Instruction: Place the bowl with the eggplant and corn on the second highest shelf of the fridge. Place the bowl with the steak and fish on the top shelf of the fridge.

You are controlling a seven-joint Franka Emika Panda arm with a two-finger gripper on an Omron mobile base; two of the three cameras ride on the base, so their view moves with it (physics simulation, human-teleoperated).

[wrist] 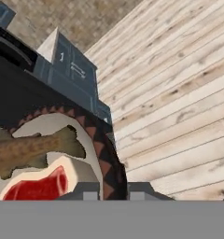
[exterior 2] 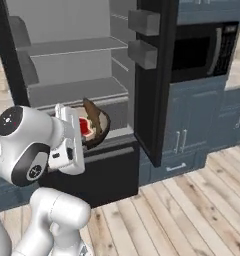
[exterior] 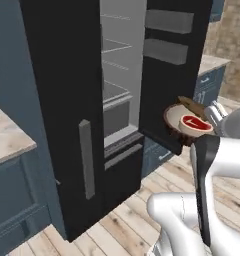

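Gripper [wrist: 115,189] is clamped on the rim of the bowl [exterior: 174,121] carrying the steak [exterior: 195,124] and fish [exterior: 192,105], held in the air beside the fridge's [exterior: 67,100] open door [exterior: 174,70], below the top shelf of the fridge [exterior 2: 74,47].

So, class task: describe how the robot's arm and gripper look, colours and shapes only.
The arm is glossy white with rounded, bulbous links and dark grey joint bands; one round dark cap carries small red and white marks. The gripper has a white boxy hand and two small dark grey finger tips.
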